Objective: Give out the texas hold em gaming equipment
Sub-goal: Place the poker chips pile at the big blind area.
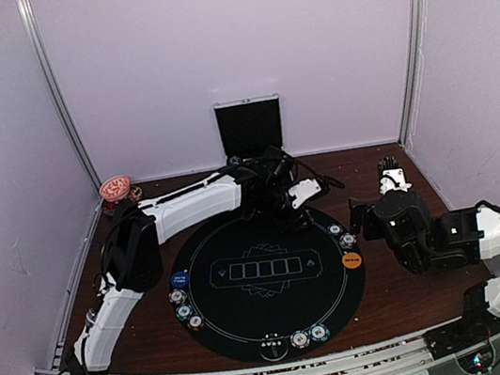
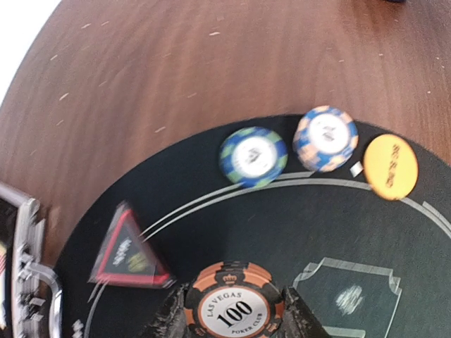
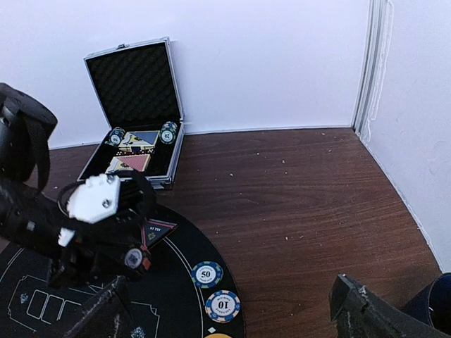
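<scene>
My left gripper (image 2: 235, 313) is shut on a small stack of orange-and-black "100" poker chips (image 2: 235, 299), held over the far edge of the round black mat (image 1: 270, 313). Beyond it on the mat lie a blue-green 50 chip (image 2: 253, 156), a blue-orange 10 chip (image 2: 325, 139) and an orange button disc (image 2: 390, 166). A red-edged black triangle (image 2: 127, 250) lies to its left. More chips (image 1: 181, 303) and a blue disc (image 1: 180, 279) sit at the mat's left rim, others (image 1: 298, 339) at its near rim. My right gripper (image 3: 232, 317) hangs open and empty above the mat's right edge.
The open silver case (image 3: 137, 91) stands against the back wall with chips and cards inside. A red bowl (image 1: 115, 188) sits at the back left. A dark blue mug (image 3: 433, 303) shows at the right wrist view's lower right corner. Walls enclose the brown table (image 3: 303, 197).
</scene>
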You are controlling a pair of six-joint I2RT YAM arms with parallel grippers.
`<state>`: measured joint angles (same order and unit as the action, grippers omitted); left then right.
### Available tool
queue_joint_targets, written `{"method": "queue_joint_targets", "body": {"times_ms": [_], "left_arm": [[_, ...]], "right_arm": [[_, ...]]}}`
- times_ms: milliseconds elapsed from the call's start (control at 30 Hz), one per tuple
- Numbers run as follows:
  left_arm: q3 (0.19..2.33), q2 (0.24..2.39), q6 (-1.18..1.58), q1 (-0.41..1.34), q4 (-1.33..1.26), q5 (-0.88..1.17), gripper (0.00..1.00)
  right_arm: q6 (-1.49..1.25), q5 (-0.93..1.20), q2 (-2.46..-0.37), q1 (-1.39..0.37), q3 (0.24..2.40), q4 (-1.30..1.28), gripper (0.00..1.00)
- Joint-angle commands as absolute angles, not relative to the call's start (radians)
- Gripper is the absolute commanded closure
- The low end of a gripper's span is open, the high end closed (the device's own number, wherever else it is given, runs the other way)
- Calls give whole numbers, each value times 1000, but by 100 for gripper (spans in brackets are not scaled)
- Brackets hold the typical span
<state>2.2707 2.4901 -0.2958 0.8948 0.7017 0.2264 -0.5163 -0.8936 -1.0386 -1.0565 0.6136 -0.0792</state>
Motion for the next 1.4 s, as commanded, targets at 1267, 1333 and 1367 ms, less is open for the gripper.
{"method": "queue_joint_targets", "body": {"times_ms": [1267,1333,1367], "left_arm": [[2597,2813,-305,911,460,155,65],[2601,2821,-301,911,460,159,65],[2603,2823,-301,912,461,160,65]], "right_arm": [[-518,-856,-986,-1063,589,-66,0],[-516,-855,-988,-1062,590,-65,0],[-516,-855,-988,-1062,589,-65,0]]}}
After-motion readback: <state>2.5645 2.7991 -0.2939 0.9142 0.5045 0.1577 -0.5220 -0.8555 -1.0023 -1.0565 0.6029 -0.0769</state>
